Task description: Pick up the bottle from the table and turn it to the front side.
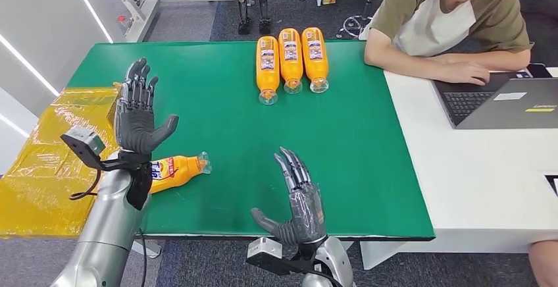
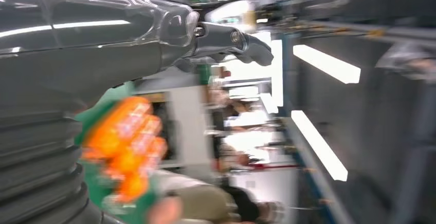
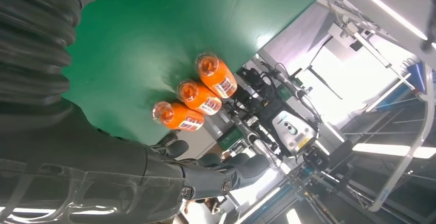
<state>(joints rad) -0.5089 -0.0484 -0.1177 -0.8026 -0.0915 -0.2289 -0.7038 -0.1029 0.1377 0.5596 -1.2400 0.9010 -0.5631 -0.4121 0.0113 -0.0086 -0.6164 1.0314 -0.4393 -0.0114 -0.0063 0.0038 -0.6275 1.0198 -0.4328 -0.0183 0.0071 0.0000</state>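
An orange bottle [image 1: 175, 171] lies on its side at the near left of the green table [image 1: 217, 109], its clear cap end pointing right and its label end hidden behind my left wrist. My left hand [image 1: 137, 112] hovers above and behind it, fingers straight and spread, holding nothing. My right hand [image 1: 299, 198] is open near the table's front edge, right of the bottle and apart from it. Three more orange bottles [image 1: 290, 59] lie side by side at the far middle; they also show in the right wrist view as the three bottles [image 3: 195, 98].
A person [image 1: 447, 24] sits at the far right with a hand by a laptop [image 1: 507, 99] on a white table [image 1: 480, 188]. Yellow plastic sheeting [image 1: 46, 149] covers a surface left of the green table. A metal frame [image 1: 177, 0] stands behind it.
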